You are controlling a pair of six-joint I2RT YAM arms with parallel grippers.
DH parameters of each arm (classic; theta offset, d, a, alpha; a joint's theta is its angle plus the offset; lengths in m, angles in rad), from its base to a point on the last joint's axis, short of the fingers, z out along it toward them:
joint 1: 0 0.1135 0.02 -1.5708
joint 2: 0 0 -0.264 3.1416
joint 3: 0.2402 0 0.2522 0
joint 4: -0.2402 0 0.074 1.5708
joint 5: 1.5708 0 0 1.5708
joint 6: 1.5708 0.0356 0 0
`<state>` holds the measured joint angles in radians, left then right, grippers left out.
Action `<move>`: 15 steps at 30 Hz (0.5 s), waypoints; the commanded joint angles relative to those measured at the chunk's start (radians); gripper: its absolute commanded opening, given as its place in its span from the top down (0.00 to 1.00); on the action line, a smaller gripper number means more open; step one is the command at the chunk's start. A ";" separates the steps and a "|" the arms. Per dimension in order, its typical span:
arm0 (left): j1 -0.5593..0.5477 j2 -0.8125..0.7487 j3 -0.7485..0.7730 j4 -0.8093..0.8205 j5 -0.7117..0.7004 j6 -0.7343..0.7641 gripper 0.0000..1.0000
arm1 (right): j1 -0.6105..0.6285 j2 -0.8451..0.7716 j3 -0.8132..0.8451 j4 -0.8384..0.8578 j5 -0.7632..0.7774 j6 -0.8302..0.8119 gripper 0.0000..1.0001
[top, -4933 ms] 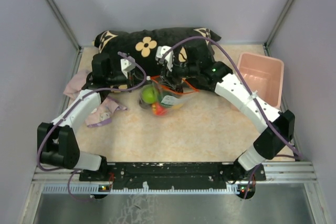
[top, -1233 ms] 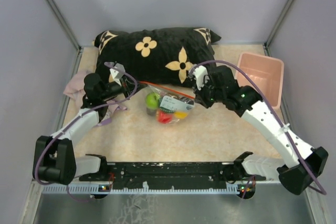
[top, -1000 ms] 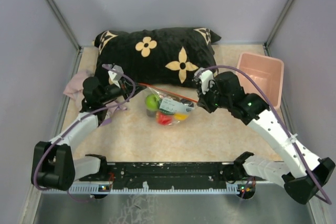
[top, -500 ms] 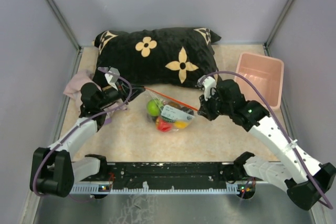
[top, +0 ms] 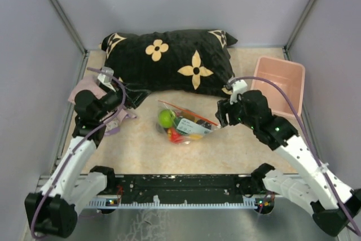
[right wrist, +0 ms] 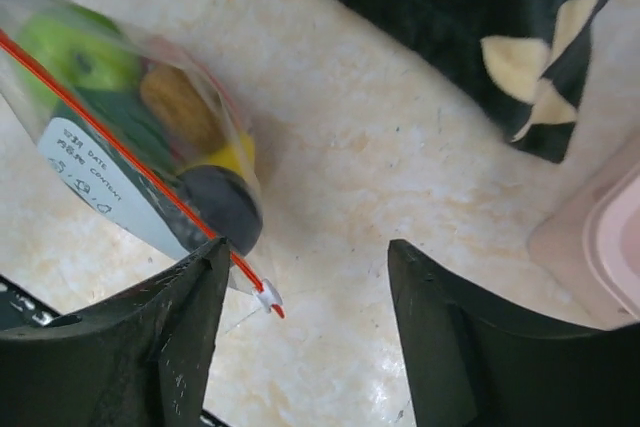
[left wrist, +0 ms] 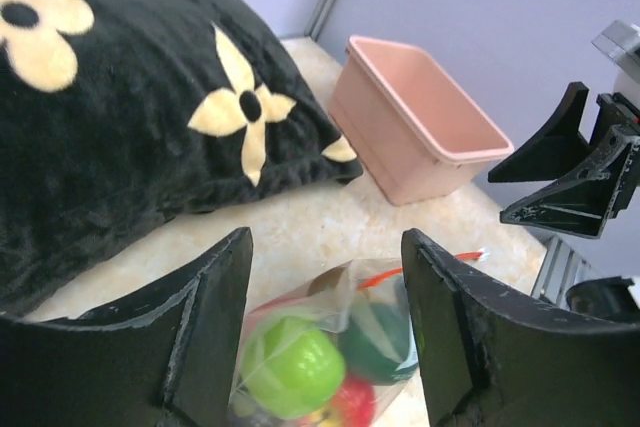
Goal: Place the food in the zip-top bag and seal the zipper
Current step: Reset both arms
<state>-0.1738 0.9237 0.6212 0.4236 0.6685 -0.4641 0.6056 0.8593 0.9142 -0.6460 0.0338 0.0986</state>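
The zip-top bag (top: 185,123) lies on the table between both arms, and neither gripper touches it. The food (top: 165,118) sits inside: a light green piece (left wrist: 290,367), a dark green one (left wrist: 382,339), and red and yellow ones. The zipper (right wrist: 120,152) runs along the bag's mouth, its white slider (right wrist: 265,295) at the end by my right gripper. My left gripper (left wrist: 325,242) stands open, drawn back to the bag's left (top: 121,97). My right gripper (right wrist: 308,247) is open just right of the bag (top: 221,114). Whether the mouth is shut along its whole length does not show.
A black pillow (top: 169,60) with cream flowers lies behind the bag. A pink bin (top: 279,80) stands at the back right. A pink cloth (top: 83,91) lies under the left arm. Grey walls close in the table on three sides.
Both grippers were shut on the bag's zipper ends; both have opened and let go. The arms drew back outward and the bag settled onto the table, a little nearer.
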 commanded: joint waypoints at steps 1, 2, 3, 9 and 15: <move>0.005 -0.158 0.071 -0.282 -0.101 0.024 0.30 | -0.004 -0.126 -0.003 0.090 0.117 0.027 0.32; 0.005 -0.193 0.085 -0.339 -0.123 0.049 0.28 | -0.004 -0.149 -0.008 0.093 0.136 0.032 0.29; 0.005 -0.225 0.098 -0.389 -0.147 0.074 0.25 | -0.004 -0.172 -0.012 0.095 0.157 0.041 0.27; 0.005 -0.425 0.179 -0.651 -0.352 0.222 0.09 | -0.004 -0.353 -0.051 0.096 0.317 0.080 0.25; 0.005 -0.659 0.159 -0.743 -0.628 0.274 0.00 | -0.004 -0.570 -0.083 0.076 0.531 0.086 0.25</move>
<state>-0.1738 0.3862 0.7883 -0.2031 0.2676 -0.2558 0.6056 0.4038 0.8387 -0.5953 0.3771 0.1692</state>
